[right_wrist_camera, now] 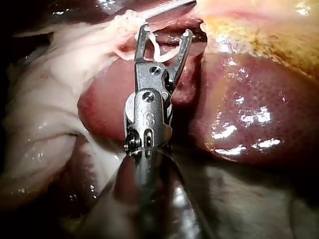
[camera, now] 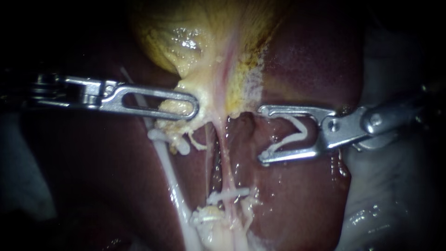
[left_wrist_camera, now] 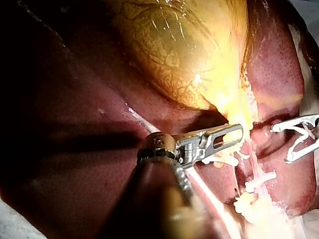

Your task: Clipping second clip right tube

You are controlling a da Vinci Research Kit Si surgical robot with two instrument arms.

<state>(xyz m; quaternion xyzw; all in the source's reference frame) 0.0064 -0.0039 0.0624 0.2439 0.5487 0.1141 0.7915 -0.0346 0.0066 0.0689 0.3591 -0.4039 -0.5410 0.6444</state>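
- While it reaches in across the liver [camera: 306, 60], the pincer of the left instrument [camera: 193, 106] lies closed on the pale yellow tissue at the neck of the gallbladder [camera: 186, 37]. Its jaws meet on that tissue from both sides, and a little of it shows through the slot in the jaw.
- That hold looks meant to draw the neck up and aside, so the strands below hang stretched and separate, not slack against the liver.
- The right tube [camera: 224, 158] is the thin pinkish strand running down from the neck, to the right of the thicker white tube [camera: 167, 176]. It is taut and bare along its middle.
- One white lower clip [camera: 227, 192] already crosses the right tube, just above a pale clump of tissue [camera: 209, 218].
- The right instrument [camera: 261, 135] enters from the right with its pincer spread wide. A white loaded clip [camera: 297, 132] sits between the two jaws and touches both, so it can be pressed shut.
- Its tips face the right tube from the side, near it but apart, and the tube is not yet between the jaws.
- As I judge it, the step in hand is the approach. The loaded clip must pass around the bare stretch above the lower clip, square to the tube, before any closing.
- The likely risk is catching the finer strand [camera: 206, 153] beside the tube, or the liver behind it.
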